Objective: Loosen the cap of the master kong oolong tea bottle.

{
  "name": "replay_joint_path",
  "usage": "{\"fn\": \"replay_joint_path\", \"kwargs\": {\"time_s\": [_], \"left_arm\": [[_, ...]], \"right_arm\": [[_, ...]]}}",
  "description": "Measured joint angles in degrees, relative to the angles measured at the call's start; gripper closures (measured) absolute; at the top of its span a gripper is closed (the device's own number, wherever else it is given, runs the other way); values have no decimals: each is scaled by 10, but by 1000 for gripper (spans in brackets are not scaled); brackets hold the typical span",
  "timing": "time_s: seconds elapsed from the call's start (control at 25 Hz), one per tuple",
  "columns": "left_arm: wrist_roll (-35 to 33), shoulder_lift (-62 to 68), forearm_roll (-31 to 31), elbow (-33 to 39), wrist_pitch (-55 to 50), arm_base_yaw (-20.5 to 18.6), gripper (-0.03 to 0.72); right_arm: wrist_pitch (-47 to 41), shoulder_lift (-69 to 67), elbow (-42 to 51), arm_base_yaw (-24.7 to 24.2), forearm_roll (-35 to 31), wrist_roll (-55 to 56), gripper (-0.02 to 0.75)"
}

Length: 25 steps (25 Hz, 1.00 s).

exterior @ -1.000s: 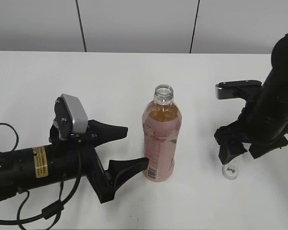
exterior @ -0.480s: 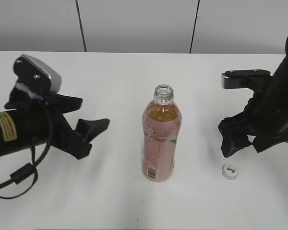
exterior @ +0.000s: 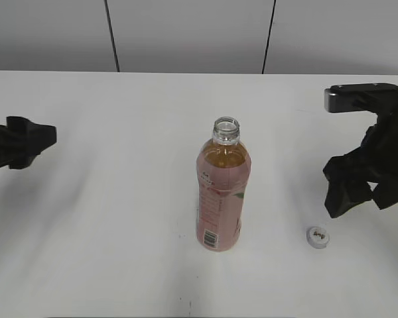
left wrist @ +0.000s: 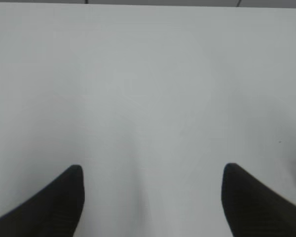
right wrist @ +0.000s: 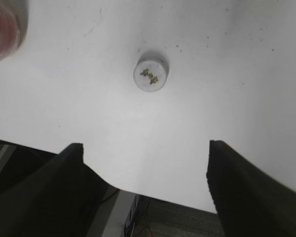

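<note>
The master kong oolong tea bottle [exterior: 220, 192] stands upright in the middle of the white table, with a pink label and an open, uncapped neck. Its edge shows at the top left of the right wrist view [right wrist: 5, 27]. The white cap [exterior: 317, 236] lies on the table to the bottle's right, also seen in the right wrist view [right wrist: 150, 75]. My right gripper [exterior: 358, 195] is open and empty, above and right of the cap [right wrist: 144, 148]. My left gripper [exterior: 33, 139] is far left, open and empty over bare table [left wrist: 153, 170].
The white table [exterior: 119, 199] runs to a grey panelled wall at the back. In the right wrist view the table's front edge [right wrist: 153, 195] and the floor below it show between the fingers.
My left arm has pulled back from beside the bottle to the far left edge of the view. My right gripper has moved right and slightly up, away from the cap. Bottle and cap have not moved.
</note>
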<state>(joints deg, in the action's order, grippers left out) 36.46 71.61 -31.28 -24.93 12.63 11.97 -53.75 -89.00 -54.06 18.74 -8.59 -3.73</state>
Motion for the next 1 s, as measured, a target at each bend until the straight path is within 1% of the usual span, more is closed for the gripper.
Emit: {"fn": "replay_joint_path", "kwargs": {"time_s": [0.08,0.2,0.28,0.36,0.44,0.52,0.6,0.68,0.8,0.88,1.0], "left_arm": [[9,-39,4,0,-66,0,174],[11,-99,36,0,-156,1,176],[-3,-144,47,0,-218,13,176],[-32,-182,77,-4,-268,26,176],[-72,-215,127,-11,-326,34,178],[-136,-248,192,-19,-380,36,181],[-177,-288,232,-28,-434,36,182],[-198,-314,244,-42,-503,36,183],[-210,-355,249,-70,-589,36,190],[-214,-381,251,-92,-632,36,197],[-240,-423,252,-115,-686,36,210]], "right_arm": [[-21,20,0,0,3,0,156],[-44,59,0,0,6,0,156],[-52,84,0,0,10,0,156],[-61,107,0,0,17,0,156],[-75,130,0,0,23,0,156],[-91,150,0,0,29,0,156],[-108,174,0,0,38,0,156],[-124,200,0,0,42,0,156],[-147,241,9,0,46,5,156],[-151,272,26,0,46,8,156],[-153,320,72,0,47,11,156]]}}
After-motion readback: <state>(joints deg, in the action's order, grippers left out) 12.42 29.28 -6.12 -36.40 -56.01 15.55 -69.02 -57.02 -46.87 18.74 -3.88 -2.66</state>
